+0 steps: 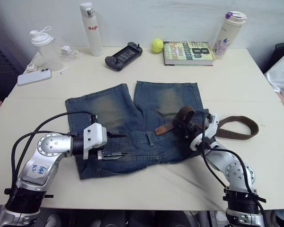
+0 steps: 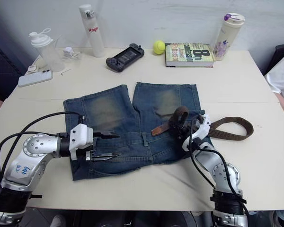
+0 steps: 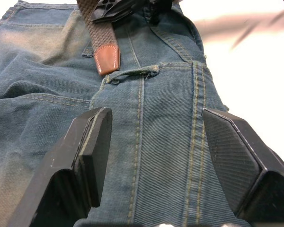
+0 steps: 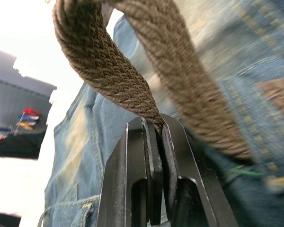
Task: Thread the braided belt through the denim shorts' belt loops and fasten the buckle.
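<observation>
Threading is at an early stage: right tool [image 1: 185,126] is clamped on the braided belt [image 1: 236,127], tan tip [image 3: 107,57] resting short of a belt loop [image 3: 132,73]. Left tool [image 1: 117,144], fingers apart, hovers at 9 o'clock over denim shorts [image 1: 113,111]. Fastening remains.

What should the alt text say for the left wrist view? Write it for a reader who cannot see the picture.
The left gripper hangs open over the denim shorts, one black finger on each side of a stitched seam. Just beyond it, the tan leather tip of the braided belt lies on the denim, short of a belt loop.
</observation>
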Motion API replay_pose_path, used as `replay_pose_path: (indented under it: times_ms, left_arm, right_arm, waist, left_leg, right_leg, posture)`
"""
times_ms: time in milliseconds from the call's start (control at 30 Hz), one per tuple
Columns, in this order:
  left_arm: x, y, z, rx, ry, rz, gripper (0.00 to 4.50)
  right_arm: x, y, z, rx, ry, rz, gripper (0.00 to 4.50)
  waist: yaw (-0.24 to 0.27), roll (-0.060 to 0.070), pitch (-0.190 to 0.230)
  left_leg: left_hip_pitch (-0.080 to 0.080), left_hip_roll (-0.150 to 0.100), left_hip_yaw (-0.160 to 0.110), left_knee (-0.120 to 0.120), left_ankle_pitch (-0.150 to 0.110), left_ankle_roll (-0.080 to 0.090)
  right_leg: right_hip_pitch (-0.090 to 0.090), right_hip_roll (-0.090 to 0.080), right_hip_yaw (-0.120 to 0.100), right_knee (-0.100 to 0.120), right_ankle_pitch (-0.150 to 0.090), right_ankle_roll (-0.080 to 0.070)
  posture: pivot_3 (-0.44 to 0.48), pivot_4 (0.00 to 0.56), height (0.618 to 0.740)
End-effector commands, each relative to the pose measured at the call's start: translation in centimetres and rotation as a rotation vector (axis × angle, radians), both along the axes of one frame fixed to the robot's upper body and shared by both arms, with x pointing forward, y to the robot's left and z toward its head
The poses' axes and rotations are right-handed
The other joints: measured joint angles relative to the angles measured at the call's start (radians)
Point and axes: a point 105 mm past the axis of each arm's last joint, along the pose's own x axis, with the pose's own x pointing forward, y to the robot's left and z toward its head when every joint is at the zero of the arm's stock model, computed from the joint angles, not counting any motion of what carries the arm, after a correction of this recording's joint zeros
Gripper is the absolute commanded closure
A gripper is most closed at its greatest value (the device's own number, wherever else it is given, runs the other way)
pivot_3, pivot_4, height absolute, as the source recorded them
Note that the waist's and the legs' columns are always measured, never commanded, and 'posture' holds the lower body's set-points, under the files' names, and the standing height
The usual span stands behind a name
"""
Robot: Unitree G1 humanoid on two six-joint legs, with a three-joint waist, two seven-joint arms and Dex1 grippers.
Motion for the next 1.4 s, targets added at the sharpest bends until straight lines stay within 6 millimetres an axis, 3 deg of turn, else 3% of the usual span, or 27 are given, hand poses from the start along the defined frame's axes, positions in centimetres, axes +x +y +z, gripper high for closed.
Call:
replay_pose_path:
  times_ms: [33, 200, 400, 1100, 1400]
  left_arm:
    - [-0.4, -0.3, 0.5, 0.0, -0.041, -0.013, 1.17]
    - [-0.8, 0.2, 0.0, 0.002, -0.027, 0.004, 1.17]
    - [-1.0, 0.6, -0.2, 0.002, -0.02, 0.012, 1.17]
    - [-0.4, 0.1, 0.1, -0.007, -0.046, 0.024, 1.17]
    - [-0.4, 0.0, 0.2, -0.009, -0.049, 0.024, 1.17]
  right_arm:
    - [-0.9, -1.2, 3.1, 0.021, -0.067, -0.027, 4.5]
    - [-2.6, -0.3, 4.9, 0.008, -0.075, 0.008, 4.5]
    - [-4.0, 2.8, 3.4, -0.092, -0.017, 0.09, 4.5]
    - [-3.2, 5.4, 3.0, -0.085, -0.026, 0.096, 4.5]
    - [-3.7, 6.4, 1.3, 0.034, 0.059, 0.127, 4.5]
  waist:
    - [-0.004, 0.002, 0.001]
    - [-0.011, 0.003, 0.002]
    - [-0.023, 0.003, 0.002]
    - [-0.029, 0.003, 0.002]
    - [-0.03, 0.003, 0.002]
  left_leg:
    - [-0.001, 0.0, 0.0, 0.0, 0.0, -0.001]
    - [-0.001, 0.001, 0.0, -0.001, 0.002, -0.003]
    - [-0.001, 0.001, 0.0, -0.002, 0.002, -0.003]
    - [-0.001, 0.001, 0.0, -0.003, 0.002, -0.004]
    - [0.0, 0.002, 0.0, -0.003, 0.002, -0.004]
  right_leg:
    - [-0.001, 0.0, 0.0, 0.0, 0.0, 0.0]
    - [-0.001, 0.001, 0.0, 0.0, 0.0, 0.0]
    - [-0.001, 0.001, 0.0, 0.0, 0.0, 0.0]
    - [-0.002, 0.001, 0.0, -0.001, 0.0, 0.0]
    - [-0.002, 0.002, 0.0, 0.0, 0.0, 0.0]
  posture:
    - [0.0, 0.15, 0.74]
    - [0.0, 0.15, 0.74]
    - [0.0, 0.15, 0.74]
    - [0.0, 0.15, 0.74]
    - [0.0, 0.15, 0.74]
